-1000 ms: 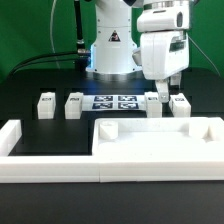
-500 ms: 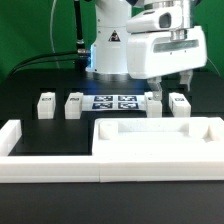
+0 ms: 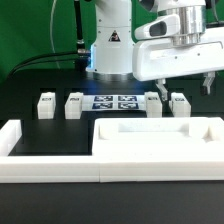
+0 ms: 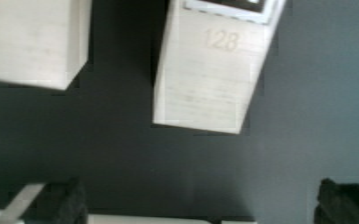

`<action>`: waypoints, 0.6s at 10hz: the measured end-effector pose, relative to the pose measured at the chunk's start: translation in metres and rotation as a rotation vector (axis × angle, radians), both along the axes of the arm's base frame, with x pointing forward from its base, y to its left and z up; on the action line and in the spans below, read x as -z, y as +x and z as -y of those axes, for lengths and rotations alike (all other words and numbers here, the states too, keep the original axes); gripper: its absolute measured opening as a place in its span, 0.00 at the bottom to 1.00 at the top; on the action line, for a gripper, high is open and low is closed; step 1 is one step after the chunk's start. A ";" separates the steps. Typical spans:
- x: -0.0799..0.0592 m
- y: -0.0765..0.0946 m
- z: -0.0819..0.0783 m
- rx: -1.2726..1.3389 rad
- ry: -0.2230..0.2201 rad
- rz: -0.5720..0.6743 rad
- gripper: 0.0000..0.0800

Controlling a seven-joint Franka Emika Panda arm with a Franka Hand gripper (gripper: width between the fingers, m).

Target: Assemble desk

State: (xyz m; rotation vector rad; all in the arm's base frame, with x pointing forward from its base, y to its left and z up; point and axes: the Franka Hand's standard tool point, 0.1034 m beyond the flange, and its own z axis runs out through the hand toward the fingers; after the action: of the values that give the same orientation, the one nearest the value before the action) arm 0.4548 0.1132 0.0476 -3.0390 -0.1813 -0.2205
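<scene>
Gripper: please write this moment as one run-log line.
gripper: open, empty | position: above two legs at exterior view's right | tabletop: flat, no legs attached

The wrist view's edge cuts off both legs (image 4: 30, 40); the tool (image 4: 197, 205) shows only dim, blurred fingertips (image 4: 48, 202), themselves partly cropped.

Counter (image 3: 55, 135), black. Laid across it in a row: leg (image 3: 45, 104), leg (image 3: 74, 104), marker board (image 3: 114, 102), leg (image 3: 153, 106), leg (image 3: 180, 103). Nearer, the tabletop (image 3: 160, 133) is set against the border wall (image 3: 60, 168).

The tabletop (image 3: 158, 140) and 4 legs (image 3: 45, 108) are white, their tags (image 3: 74, 102) black-and-white, the table (image 3: 55, 135) black.
</scene>
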 end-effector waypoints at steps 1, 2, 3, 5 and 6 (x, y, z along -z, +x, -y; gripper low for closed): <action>0.000 0.000 0.000 0.075 0.013 -0.008 0.81; 0.000 -0.001 0.000 0.145 0.025 -0.017 0.81; 0.000 -0.005 0.001 0.211 0.031 -0.029 0.81; -0.011 -0.018 -0.008 0.275 0.018 -0.076 0.81; -0.015 -0.014 -0.005 0.231 0.009 -0.065 0.81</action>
State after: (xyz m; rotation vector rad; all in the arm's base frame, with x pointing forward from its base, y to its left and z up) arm 0.4411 0.1184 0.0630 -3.0487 0.1763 -0.1374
